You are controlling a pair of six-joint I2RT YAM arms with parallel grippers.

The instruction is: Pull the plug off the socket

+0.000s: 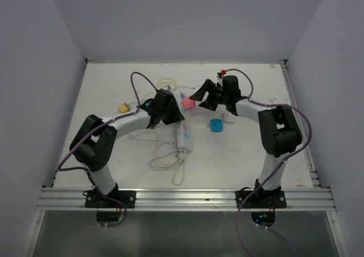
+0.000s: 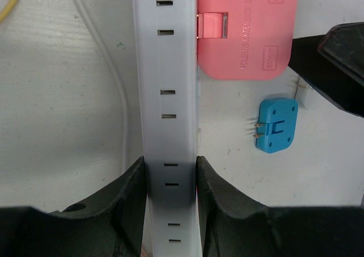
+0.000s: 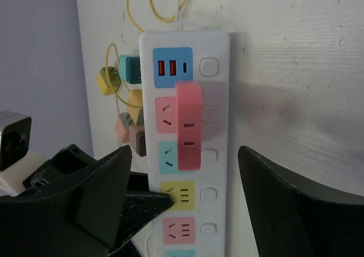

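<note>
the socket [image 1: 186, 135] lay mid-table, cords [image 1: 165, 154] and small adapters [image 1: 123, 107] crowding its left edge, a blue adapter [image 1: 216, 125] on open table [image 1: 244, 154] to its right. left gripper [image 2: 169, 180] pinched its long sides. right gripper [image 3: 196, 174] gaped wide over the pink plug [image 3: 189, 126], holding nothing.

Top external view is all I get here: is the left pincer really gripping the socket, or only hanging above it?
Observer: Gripping. The left wrist view shows the left pincer with a finger against each side of the socket.
Operator: And the right pincer?
Observer: The right pincer is open. In its wrist view the fingers stand wide on either side of the pink plug, not closed on it.
Operator: Is the plug out?
Observer: No. The left wrist view shows it seated against the socket.
</note>
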